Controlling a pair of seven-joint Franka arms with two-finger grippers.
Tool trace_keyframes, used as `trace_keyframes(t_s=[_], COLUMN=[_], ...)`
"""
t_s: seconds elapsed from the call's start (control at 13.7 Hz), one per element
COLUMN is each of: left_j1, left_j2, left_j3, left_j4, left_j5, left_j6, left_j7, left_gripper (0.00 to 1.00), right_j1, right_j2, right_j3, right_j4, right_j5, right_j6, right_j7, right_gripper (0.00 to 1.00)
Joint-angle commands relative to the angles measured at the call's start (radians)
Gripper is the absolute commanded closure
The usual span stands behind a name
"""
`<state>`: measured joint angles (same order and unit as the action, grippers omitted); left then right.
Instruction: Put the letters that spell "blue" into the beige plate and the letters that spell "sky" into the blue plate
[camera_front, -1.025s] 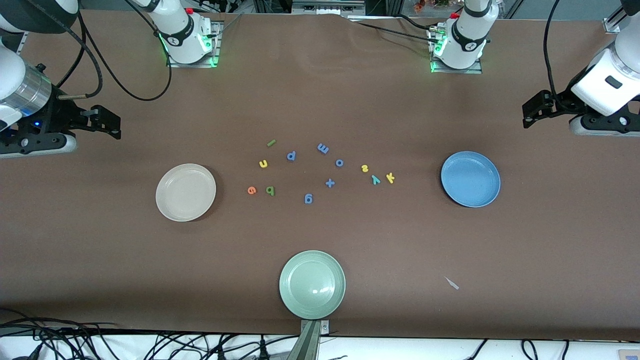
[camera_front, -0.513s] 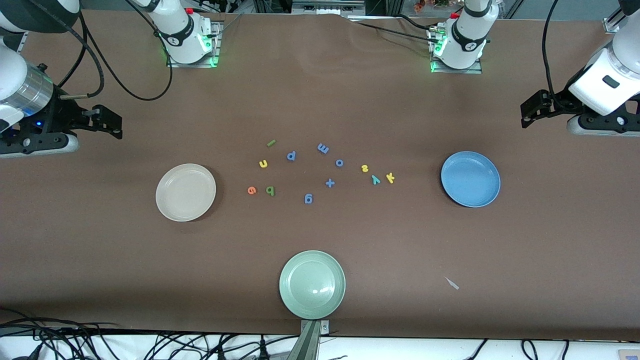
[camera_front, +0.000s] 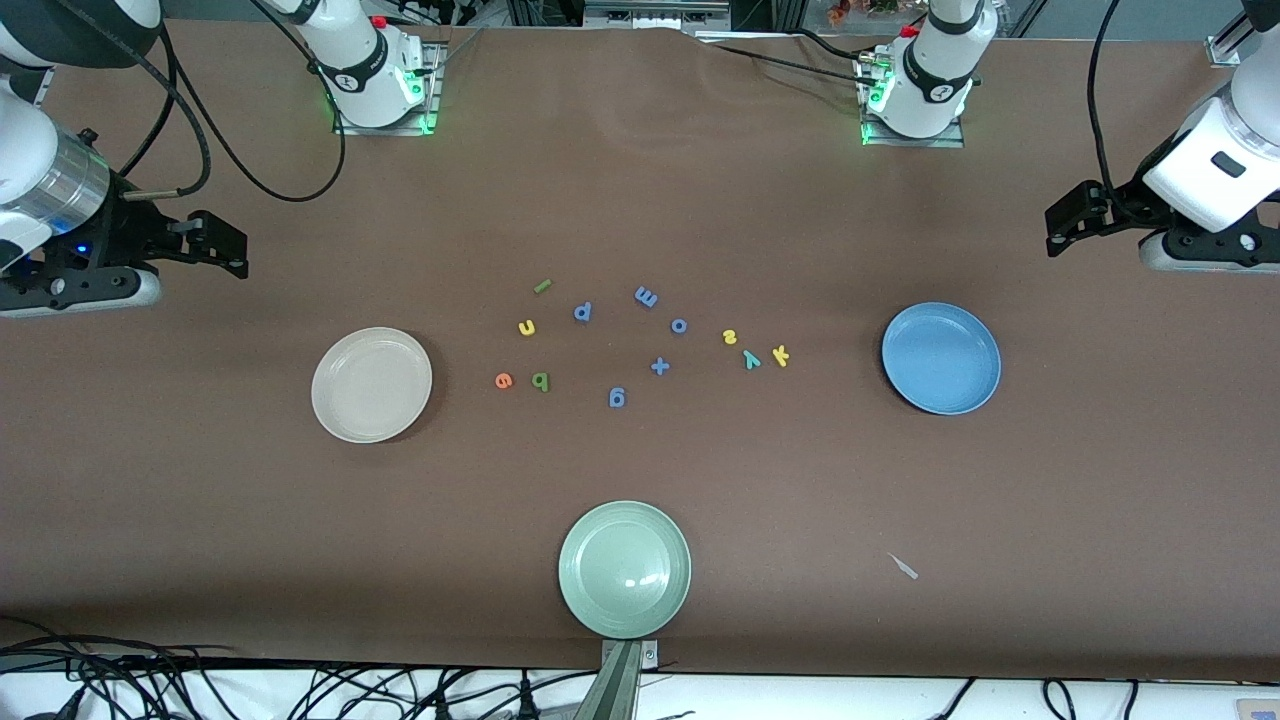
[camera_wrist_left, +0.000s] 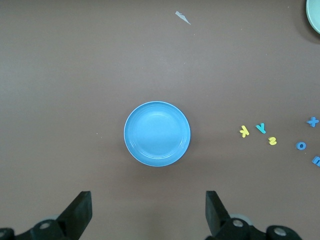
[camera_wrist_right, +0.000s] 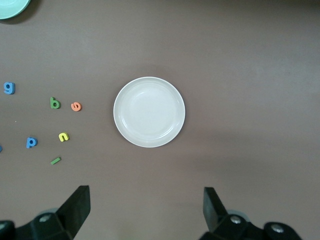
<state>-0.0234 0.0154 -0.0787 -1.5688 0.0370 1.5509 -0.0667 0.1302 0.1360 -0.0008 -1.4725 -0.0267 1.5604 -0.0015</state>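
Pale green plate (camera_front: 624, 568) nearest cam, not used. Mid-bench: beige plate (camera_front: 371, 384) toward right arm's end, blue plate (camera_front: 940, 358) toward left arm's end, both bare. Between: e (camera_front: 503, 380), b (camera_front: 540, 381), u (camera_front: 526, 327), l (camera_front: 542, 286); s (camera_front: 729, 337), y (camera_front: 751, 359), k (camera_front: 780, 355); blue extras mixed in. Left end effector (camera_wrist_left: 148, 212) and right end effector (camera_wrist_right: 146, 210) wide open, empty, raised at bench ends. Judged: no step begun; next needs descent and fine pinch on one tiny letter.

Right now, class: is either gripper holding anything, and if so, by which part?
Nothing is held. The left gripper and right gripper are both open and empty, raised at their own ends of the table.
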Motion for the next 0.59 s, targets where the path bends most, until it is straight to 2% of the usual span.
trace_keyframes(t_s=[0.0,0.51], left_j1=[-0.001,0.0], left_j2=[0.002,0.002], left_j3=[-0.001,-0.001], left_j4=[0.001,0.001], left_j5=[-0.012,-0.012], left_j6=[0.006,0.006], left_j7=[0.008,0.008], left_gripper=[0.0,0.0], right_j1=[0.0,0.026], right_j2=[0.007,0.007], right_j3=[0.004,0.004], right_j4=[0.0,-0.006], right_j5=[0.016,0.014], right_j6=[0.001,-0.017], right_j7=[-0.002,-0.003], right_gripper=[0.0,0.0])
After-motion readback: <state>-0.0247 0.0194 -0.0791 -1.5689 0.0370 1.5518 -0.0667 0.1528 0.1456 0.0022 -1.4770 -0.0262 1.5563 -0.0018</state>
